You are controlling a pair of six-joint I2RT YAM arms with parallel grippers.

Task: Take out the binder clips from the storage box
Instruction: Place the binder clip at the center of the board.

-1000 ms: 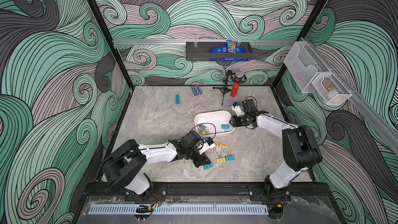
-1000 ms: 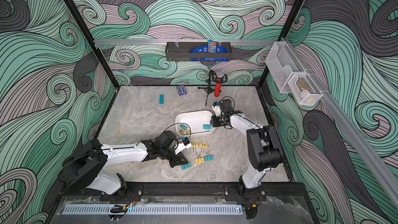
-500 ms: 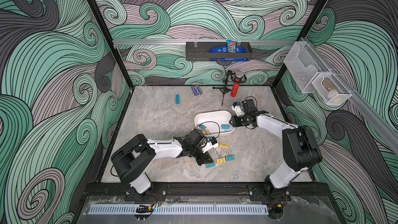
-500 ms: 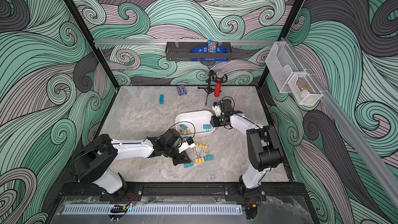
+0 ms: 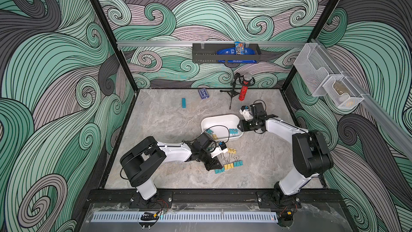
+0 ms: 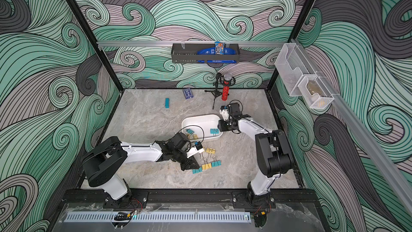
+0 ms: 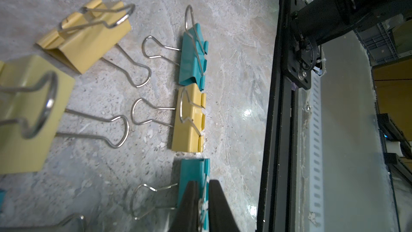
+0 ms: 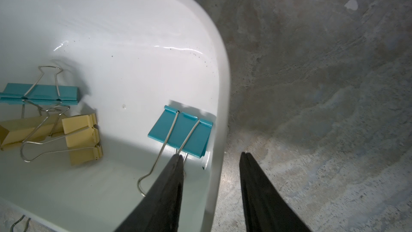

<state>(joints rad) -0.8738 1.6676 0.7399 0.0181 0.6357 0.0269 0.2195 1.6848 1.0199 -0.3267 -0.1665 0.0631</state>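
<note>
The left gripper (image 7: pixel 203 184), jaws barely parted astride the teal binder clip (image 7: pixel 192 171), should open wider before lifting straight up.

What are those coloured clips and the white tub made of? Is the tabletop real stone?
The binder clips look like folded sheet metal, painted satin teal or yellow; their handles are bare shiny wire. The storage box seems glossy moulded plastic: smooth curves, bright highlights. The tabletop shows grey marbling: stone or printed imitation, unclear.
</note>
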